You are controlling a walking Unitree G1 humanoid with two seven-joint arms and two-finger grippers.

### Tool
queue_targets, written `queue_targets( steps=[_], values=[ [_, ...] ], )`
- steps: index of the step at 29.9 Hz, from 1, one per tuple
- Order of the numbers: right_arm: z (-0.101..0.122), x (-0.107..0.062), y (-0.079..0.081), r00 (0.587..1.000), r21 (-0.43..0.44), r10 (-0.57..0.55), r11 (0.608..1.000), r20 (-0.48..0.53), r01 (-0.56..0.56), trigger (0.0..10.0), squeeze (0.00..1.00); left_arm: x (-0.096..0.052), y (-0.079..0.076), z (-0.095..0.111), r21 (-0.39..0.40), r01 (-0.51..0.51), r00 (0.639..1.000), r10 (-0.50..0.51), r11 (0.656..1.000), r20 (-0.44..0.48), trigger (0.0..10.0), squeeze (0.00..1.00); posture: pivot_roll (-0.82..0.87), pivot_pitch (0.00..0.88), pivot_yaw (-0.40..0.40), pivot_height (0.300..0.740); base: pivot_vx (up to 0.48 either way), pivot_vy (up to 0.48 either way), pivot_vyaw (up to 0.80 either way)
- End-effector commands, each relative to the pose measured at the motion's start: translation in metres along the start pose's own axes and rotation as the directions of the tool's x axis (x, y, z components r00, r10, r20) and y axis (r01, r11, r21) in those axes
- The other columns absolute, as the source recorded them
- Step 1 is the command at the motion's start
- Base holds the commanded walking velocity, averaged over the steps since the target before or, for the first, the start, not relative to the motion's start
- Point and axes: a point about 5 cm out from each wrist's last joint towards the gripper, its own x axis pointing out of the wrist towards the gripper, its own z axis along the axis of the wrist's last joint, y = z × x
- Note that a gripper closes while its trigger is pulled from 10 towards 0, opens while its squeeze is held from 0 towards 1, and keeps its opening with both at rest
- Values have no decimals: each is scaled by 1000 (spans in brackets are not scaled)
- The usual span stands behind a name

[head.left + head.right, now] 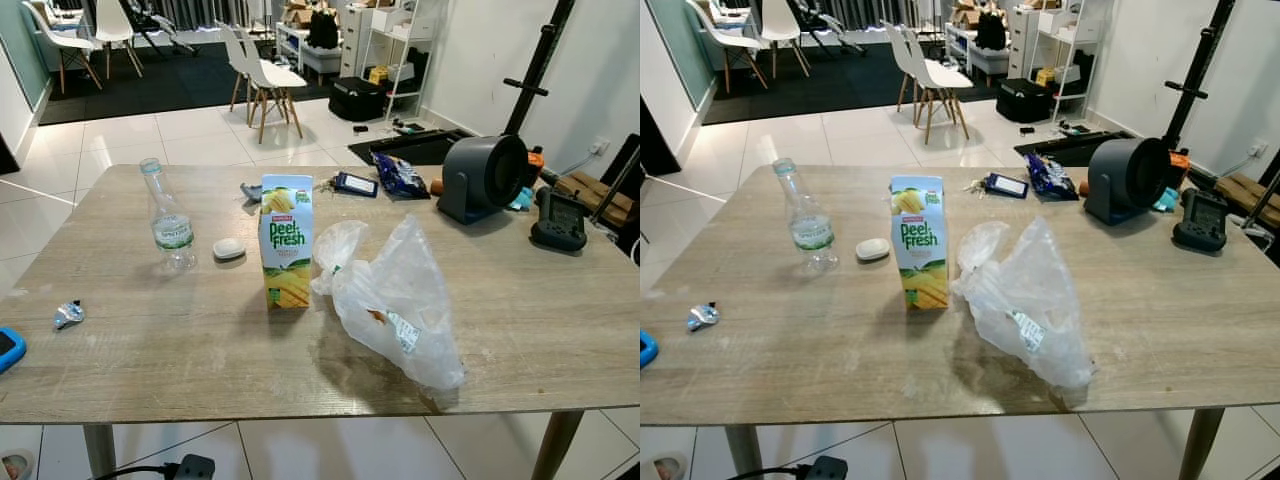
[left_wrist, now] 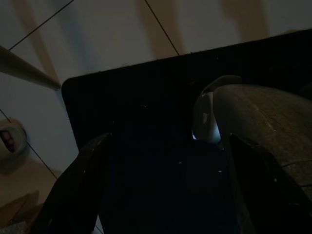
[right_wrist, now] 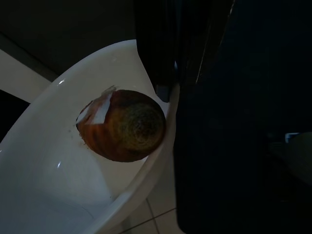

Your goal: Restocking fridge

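A yellow and green Peel Fresh juice carton (image 1: 285,254) stands upright in the middle of the wooden table (image 1: 180,350). To its left stands a clear water bottle (image 1: 168,217), to its right lies a crumpled clear plastic bag (image 1: 395,295). In the right wrist view my right gripper (image 3: 170,90) is shut on the rim of a white bowl (image 3: 53,161) that holds a brown round onion-like item (image 3: 124,126). My left gripper (image 2: 169,138) hangs open in the dark above tiled floor and a black mat (image 2: 146,122).
A small white case (image 1: 229,249), a grey fan (image 1: 482,176), a black device (image 1: 560,220), a snack packet (image 1: 400,173) and keys (image 1: 355,184) lie on the table. A blue item (image 1: 8,347) sits at its left edge. White chairs (image 1: 268,80) stand beyond.
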Motion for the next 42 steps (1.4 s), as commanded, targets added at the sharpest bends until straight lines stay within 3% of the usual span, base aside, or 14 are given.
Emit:
queue_targets(
  steps=[1,9,36,42],
  values=[
    [5,0,2,1000,9,-10,1000,19,10,10000,0,1,-9,-4,-12,23,1000,-23,1000,-21,10000,0,21,0,-49,740,0,0,0],
    [6,1,19,1000,-20,27,999,15,-27,10000,0,1,-9,-6,-17,20,1000,-21,1000,-23,10000,0,24,0,-50,740,0,0,0],
    [6,1,24,999,-69,50,996,7,-50,10000,0,2,-15,-9,-36,34,998,-36,999,-45,10000,0,20,0,-55,740,0,0,0],
    [6,1,23,999,-57,49,997,7,-48,10000,0,2,-17,-9,-46,39,998,-41,998,-45,10000,0,20,0,-58,740,-252,0,0]
  ],
)
